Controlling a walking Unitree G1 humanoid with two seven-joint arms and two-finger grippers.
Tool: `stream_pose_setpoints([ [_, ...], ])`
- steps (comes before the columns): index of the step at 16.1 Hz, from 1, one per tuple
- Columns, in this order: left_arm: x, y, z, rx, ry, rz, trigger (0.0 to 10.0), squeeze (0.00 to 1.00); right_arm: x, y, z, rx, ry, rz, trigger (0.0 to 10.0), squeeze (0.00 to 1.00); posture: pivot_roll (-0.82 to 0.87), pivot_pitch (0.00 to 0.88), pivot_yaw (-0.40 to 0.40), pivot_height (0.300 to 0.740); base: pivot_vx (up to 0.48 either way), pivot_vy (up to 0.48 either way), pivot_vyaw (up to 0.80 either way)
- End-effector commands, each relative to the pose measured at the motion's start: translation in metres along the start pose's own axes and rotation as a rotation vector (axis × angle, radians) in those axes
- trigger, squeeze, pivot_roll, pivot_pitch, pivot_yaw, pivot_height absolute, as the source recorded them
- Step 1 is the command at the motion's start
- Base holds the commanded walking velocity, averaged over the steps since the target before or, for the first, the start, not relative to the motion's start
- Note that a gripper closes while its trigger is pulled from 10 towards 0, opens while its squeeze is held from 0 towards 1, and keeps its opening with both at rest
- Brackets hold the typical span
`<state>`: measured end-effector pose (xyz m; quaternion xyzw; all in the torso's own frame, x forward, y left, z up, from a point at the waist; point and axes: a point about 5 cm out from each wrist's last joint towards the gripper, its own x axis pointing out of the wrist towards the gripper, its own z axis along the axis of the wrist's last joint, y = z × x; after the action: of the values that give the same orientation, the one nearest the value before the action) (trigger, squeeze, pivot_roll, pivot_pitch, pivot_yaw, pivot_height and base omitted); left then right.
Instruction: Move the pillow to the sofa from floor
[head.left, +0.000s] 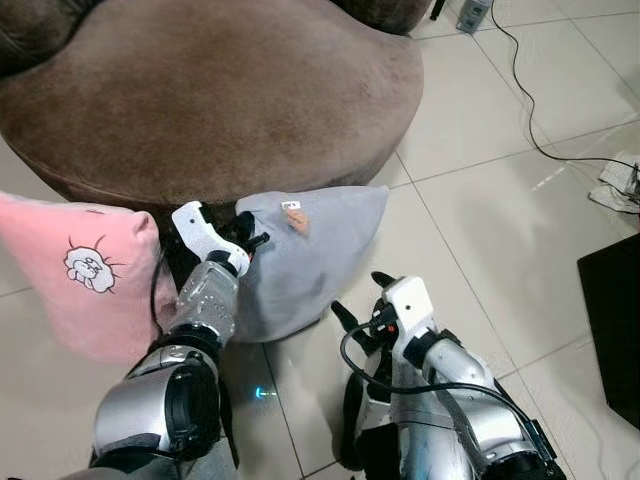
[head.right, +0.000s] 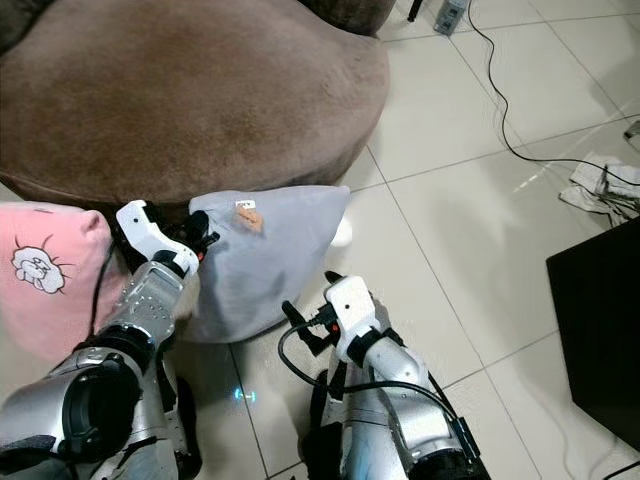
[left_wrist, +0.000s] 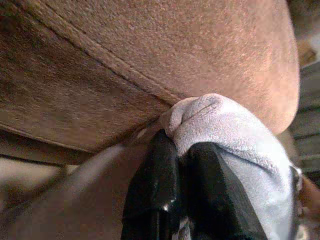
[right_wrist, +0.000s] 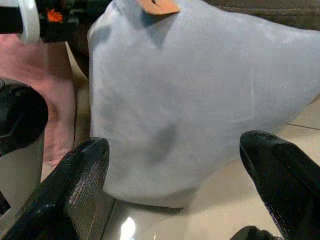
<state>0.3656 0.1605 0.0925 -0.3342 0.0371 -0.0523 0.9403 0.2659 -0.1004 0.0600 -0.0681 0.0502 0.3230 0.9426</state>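
Clearly, the pillow (head.left: 300, 262) corner was pinched by the left claw (left_wrist: 181, 165); the right claw (right_wrist: 175, 170) was held wide open beside it.

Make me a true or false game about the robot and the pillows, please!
1. The left gripper is pinching a corner of the grey pillow. True.
2. The grey pillow is lying on top of the sofa. False: it is down on the tiled floor, leaning against the sofa's front.
3. The right gripper is open, with its fingers spread in front of the grey pillow. True.
4. The pink pillow has a plain cover. False: it has a small white cartoon drawing on it.
5. A black cable runs across the floor. True.
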Motion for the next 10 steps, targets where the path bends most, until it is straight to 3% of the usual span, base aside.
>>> stream_pose_setpoints([
  [1,0.004,-0.010,0.004,-0.034,-0.040,-0.055,0.0,0.00,-0.007,0.000,-0.008,0.009,0.038,0.004,10.0,0.03,-0.02,0.307,-0.193,0.473,0.000,0.000,0.00],
  [5,0.011,-0.029,0.021,-0.054,-0.130,-0.161,0.0,0.00,-0.006,-0.002,-0.008,0.005,0.043,0.007,10.0,0.02,-0.01,0.307,-0.199,0.473,0.000,0.000,0.00],
  [10,0.017,-0.086,0.070,0.028,-0.314,-0.390,0.0,0.00,-0.003,-0.002,-0.008,0.006,0.046,0.013,10.0,0.03,0.00,0.299,-0.193,0.473,0.000,0.000,0.00],
])
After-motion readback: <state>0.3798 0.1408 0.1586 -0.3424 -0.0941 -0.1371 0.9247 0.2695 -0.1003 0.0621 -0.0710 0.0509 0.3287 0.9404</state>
